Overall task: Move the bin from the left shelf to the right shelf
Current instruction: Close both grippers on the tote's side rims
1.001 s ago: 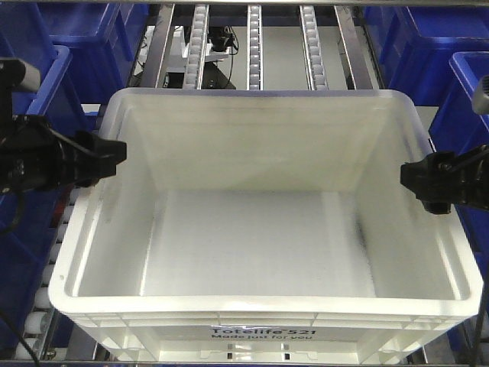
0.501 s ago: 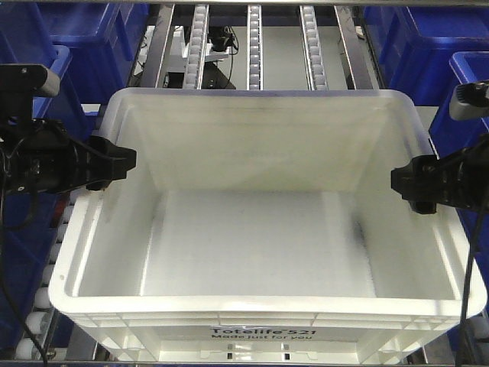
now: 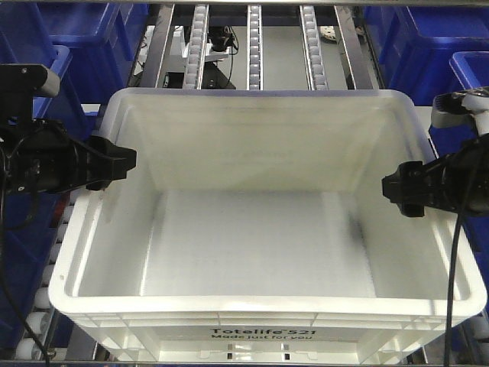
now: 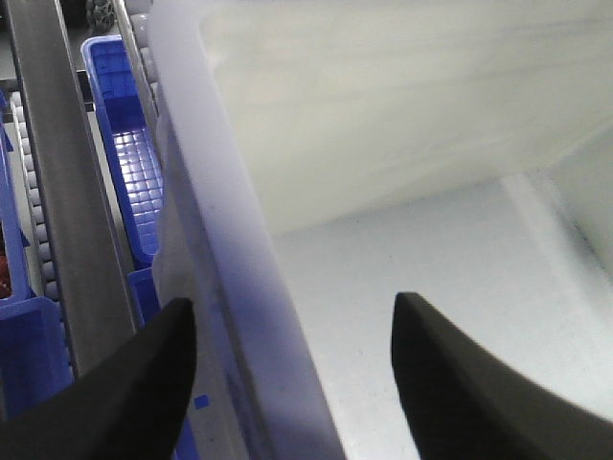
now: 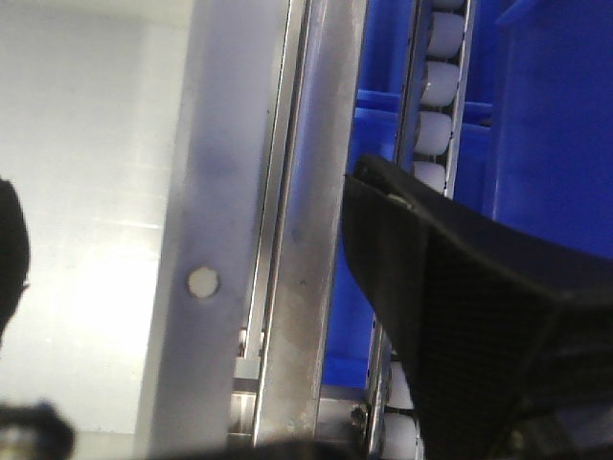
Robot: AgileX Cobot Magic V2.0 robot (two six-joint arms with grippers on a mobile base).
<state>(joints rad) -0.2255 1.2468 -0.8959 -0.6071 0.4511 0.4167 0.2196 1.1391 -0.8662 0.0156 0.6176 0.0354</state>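
Both my arms have closed in on the bin point(image 3: 260, 307) over the last second: my left gripper point(image 3: 122, 159) slid inward to the left wall early on and has held there since, while my right gripper point(image 3: 393, 191) has kept creeping inward and a little lower, so its tip now shows against the inner face of the right wall. Starting on the left, the wrist view shows my left gripper point(image 4: 292, 302) spread wide and straddling that wall, one finger outside by the blue bins point(image 4: 124, 163) and the other over the white floor inside, with nothing pinched yet. The bin itself sits squarely in the middle on the roller tracks point(image 3: 254, 46), printed front toward the camera, level and, as far as I can judge, not yet lifted. On the right, my right gripper point(image 5: 182, 220) is also parted, one dark finger at each edge of its wrist view with pale plastic and a metal rail point(image 5: 306, 240) between them; I cannot tell whether the rim is properly inside the gap. I judge the approach nearly done: next comes squeezing both walls together, and an uneven bite on the right could let the bin tilt
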